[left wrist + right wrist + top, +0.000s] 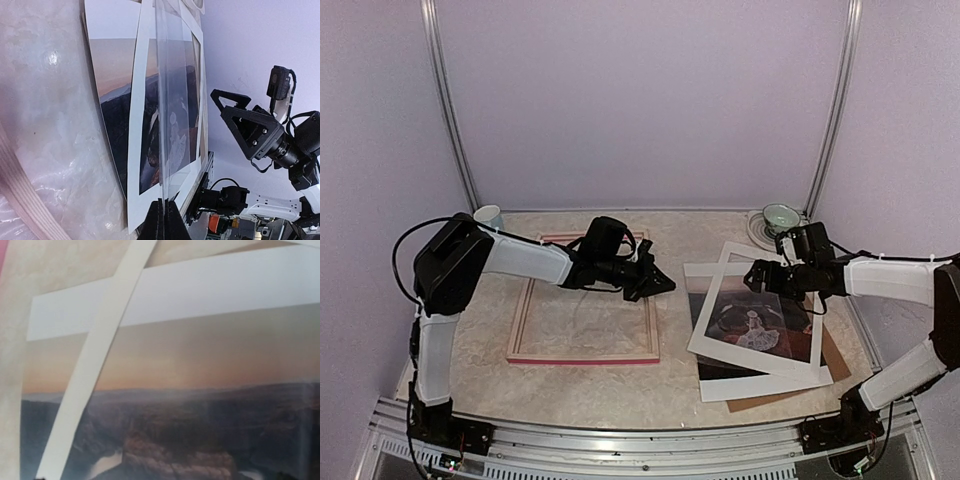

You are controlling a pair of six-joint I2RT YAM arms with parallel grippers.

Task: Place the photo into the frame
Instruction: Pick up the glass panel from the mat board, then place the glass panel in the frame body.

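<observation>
The pink frame lies flat at the left centre of the table; one of its rails shows in the left wrist view. The photo, a dark landscape with a white border, lies at the right, under a tilted white mat, with a brown board below. My left gripper is over the frame's right rail, shut on the edge of a clear pane that stands edge-on towards the photo. My right gripper hovers low over the photo's far left part; its fingers do not show.
A white cup stands at the back left. A teacup on a saucer stands at the back right, close behind my right arm. The mat's rail crosses the right wrist view. The table's front edge is a metal rail.
</observation>
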